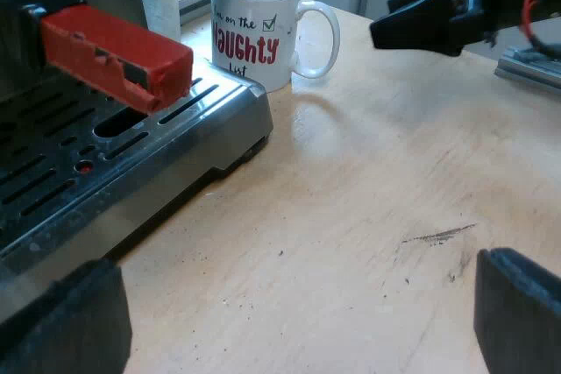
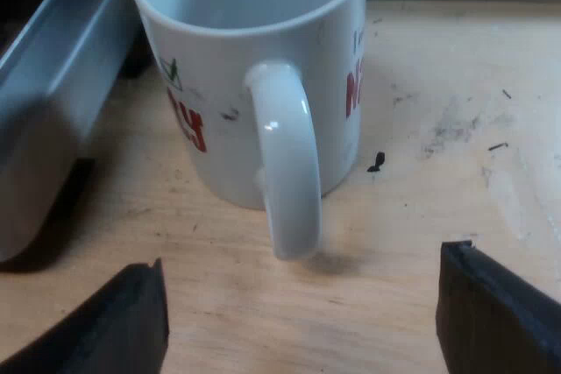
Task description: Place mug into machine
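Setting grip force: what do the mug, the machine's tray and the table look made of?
Mug: probably glazed ceramic, white and glossy, with a highlight on its handle. Tray: seemingly brushed metal, grey sheen. Table: pale wood or veneer, matt, faint grain.

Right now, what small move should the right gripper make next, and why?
Probably ease the right gripper forward to close on the mug's handle, which faces its open fingers; the mug stands on the table beside the machine.
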### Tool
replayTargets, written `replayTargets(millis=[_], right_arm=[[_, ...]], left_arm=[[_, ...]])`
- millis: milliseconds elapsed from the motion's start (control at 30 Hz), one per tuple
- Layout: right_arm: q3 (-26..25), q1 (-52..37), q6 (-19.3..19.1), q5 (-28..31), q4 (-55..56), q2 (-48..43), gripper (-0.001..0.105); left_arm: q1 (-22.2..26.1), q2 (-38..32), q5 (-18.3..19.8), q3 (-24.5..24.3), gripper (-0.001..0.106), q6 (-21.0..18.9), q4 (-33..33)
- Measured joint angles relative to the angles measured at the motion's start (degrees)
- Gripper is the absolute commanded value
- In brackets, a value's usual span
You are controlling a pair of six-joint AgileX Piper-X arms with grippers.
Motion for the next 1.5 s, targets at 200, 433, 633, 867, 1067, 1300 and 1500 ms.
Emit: replayTargets(millis=[200,433,633,867,1067,1300,1500], right_arm=[[0.15,0.0,0.0,0.0,-9.71,9.65,0.066],[-3.47,0.0,0.0,-2.43,-17.52,22.91,0.066],[-7.37,0.0,0.0,-2.58,-19.09,30.24,0.066],[-9.95,0.0,0.0,-2.7,-21.33,35.27,0.063],[-10.44,0.0,0.0,-2.7,-21.31,36.56,0.016],[-10.44,0.0,1.2,-2.54,-19.46,34.23,0.0],[-10.44,0.0,1.23,-2.54,-13.66,29.38,0.0]], left_arm=[[0.0,0.0,0.0,0.0,0.081,0.0,0.0],[0.0,0.0,0.0,0.0,0.081,0.0,0.0],[0.0,0.0,0.0,0.0,0.081,0.0,0.0],[0.0,0.0,0.0,0.0,0.081,0.0,0.0],[0.0,0.0,0.0,0.0,0.081,0.0,0.0],[0.0,0.0,0.0,0.0,0.081,0.0,0.0],[0.0,0.0,-1.26,0.0,0.081,0.0,0.0]])
